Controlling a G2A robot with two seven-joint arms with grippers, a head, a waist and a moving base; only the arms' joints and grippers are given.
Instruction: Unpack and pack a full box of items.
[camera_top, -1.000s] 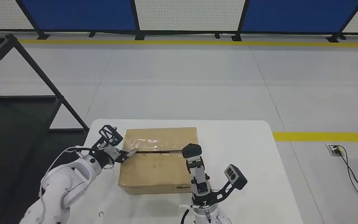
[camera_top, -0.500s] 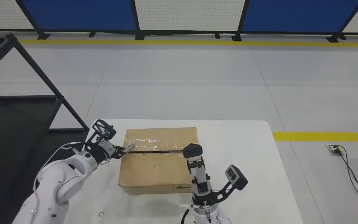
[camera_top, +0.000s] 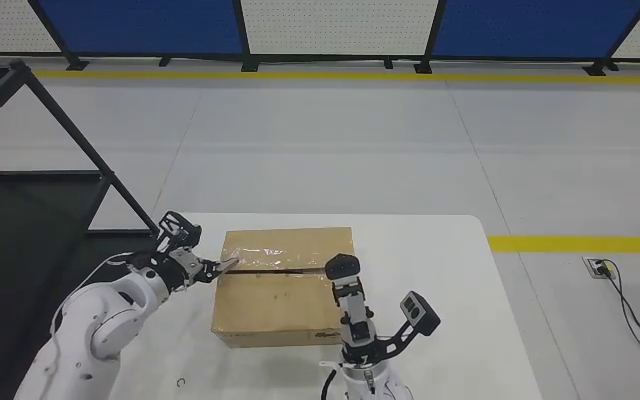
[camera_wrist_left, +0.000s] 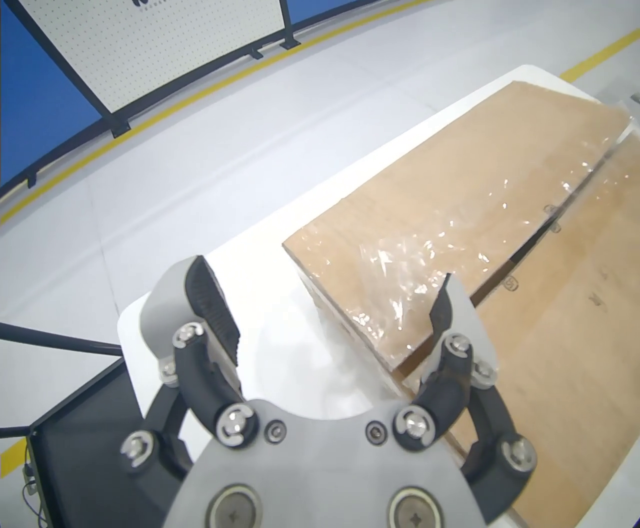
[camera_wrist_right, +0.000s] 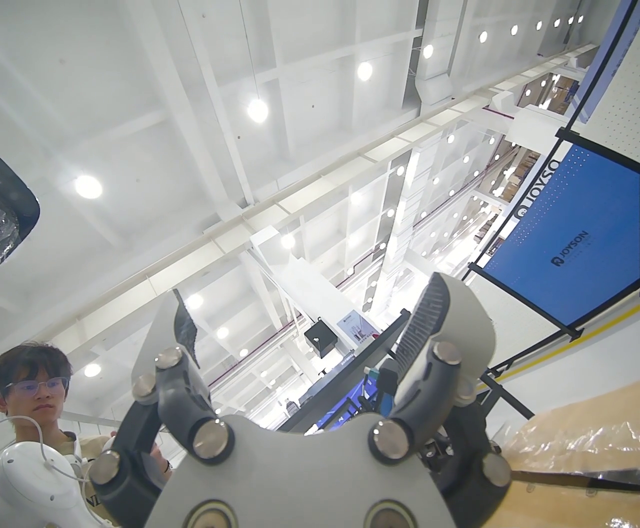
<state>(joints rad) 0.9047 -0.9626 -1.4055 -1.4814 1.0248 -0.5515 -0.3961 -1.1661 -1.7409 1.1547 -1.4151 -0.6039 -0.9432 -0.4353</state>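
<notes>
L gripper (camera_wrist_left: 320, 300) sits lower centre of the L wrist view, wide open. One finger is over the taped end of the box (camera_top: 285, 285), the other over bare table (camera_top: 440, 270) just beside it; can't tell if either tip touches. In the top view the same gripper sits at the box's left edge, level w/ the seam (camera_top: 290, 268). R gripper (camera_wrist_right: 310, 310) is in the lower centre of the R wrist view, fingers spread apart and aimed up at the ceiling lights (camera_wrist_right: 257, 110), w/ a taped corner of the box at lower right of that frame. The box is brown cardboard w/ its flaps shut. A dark seam runs left-right across its top, and wrinkled clear tape (camera_wrist_left: 400, 260) covers its left end. In the top view the box lies flat on the white table, centre-left of the tabletop and lower centre of the frame. Past the table is pale grey floor (camera_top: 330, 140), w/ a yellow line (camera_top: 560, 243) at mid right. A black frame (camera_top: 60, 130) is at left. Blue and white panels (camera_top: 340, 25) run along the top edge of the frame.
</notes>
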